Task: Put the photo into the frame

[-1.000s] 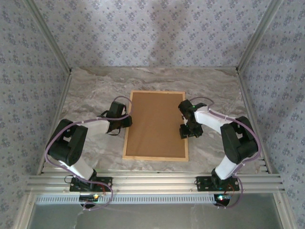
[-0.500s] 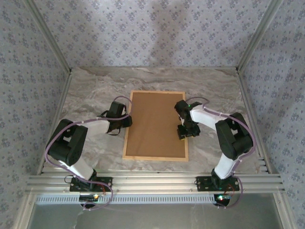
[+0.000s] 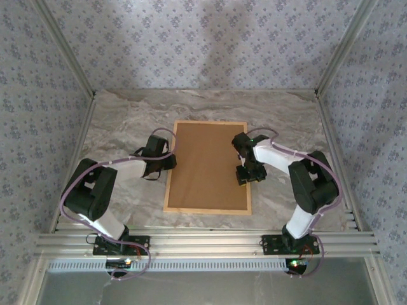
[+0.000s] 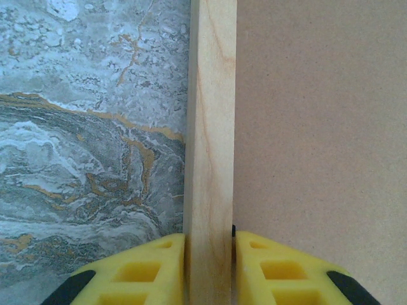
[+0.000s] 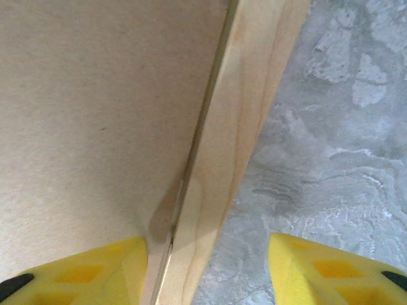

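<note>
**Item: frame** (image 3: 206, 210). Light tan wood with thin rails, lying flat at the middle of the table (image 3: 127, 121), long side running near to far. It appears to be face down.

**Contents:** a plain brown backing board (image 3: 206, 165) fills the opening, flush inside all four rails. Whether the photo lies beneath it cannot be told, since the board covers the whole opening.

**Left rail** (image 4: 210, 127): held by the left gripper (image 4: 210, 241). One yellow finger (image 4: 140, 270) presses the outer face on the table side, and the other presses the inner face on the board side. The gripper is clamped on the rail with no gap showing.

**Right rail** (image 5: 241, 127): straddled by the right gripper (image 5: 206, 254) about midway along its length. The jaws stand apart. The inner finger sits over the board close beside the rail, and the outer finger is clear of the wood, above bare table. Nothing is gripped.

**Surroundings:** grey marbled tabletop, patterned walls on three sides.

**Progress, as judged:** late stage. The board is seated and the frame is steadied on the left. What remains is probably securing the back or turning the frame face up. If the photo is not yet inside, the board would have to come out first.
</note>
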